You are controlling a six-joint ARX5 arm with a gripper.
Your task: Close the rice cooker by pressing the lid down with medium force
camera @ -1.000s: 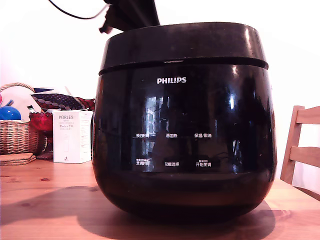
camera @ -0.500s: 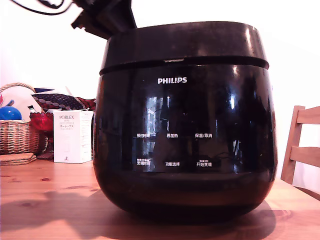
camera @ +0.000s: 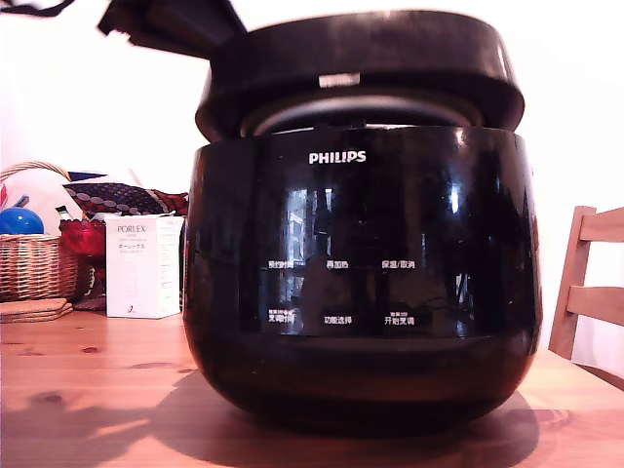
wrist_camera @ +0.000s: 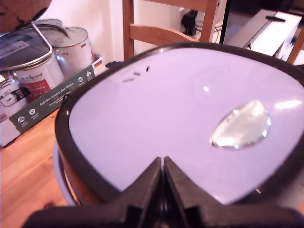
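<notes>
Your lid (camera: 361,68) now stands popped up off the rice cooker (camera: 361,283), a gap showing its silvery inner rim, while the gripper (camera: 171,24) sits higher and farther toward the exterior view's left.

Looks like someone's home, dining area probably. Wooden table (camera: 88,390) with a wooden chair (camera: 585,283) pulled up, a wicker basket (camera: 34,263) of odds and ends, a white Porlex box (camera: 142,266), and paint cans (wrist_camera: 33,61) sitting in a cardboard tray (wrist_camera: 47,97) by the wall.
</notes>
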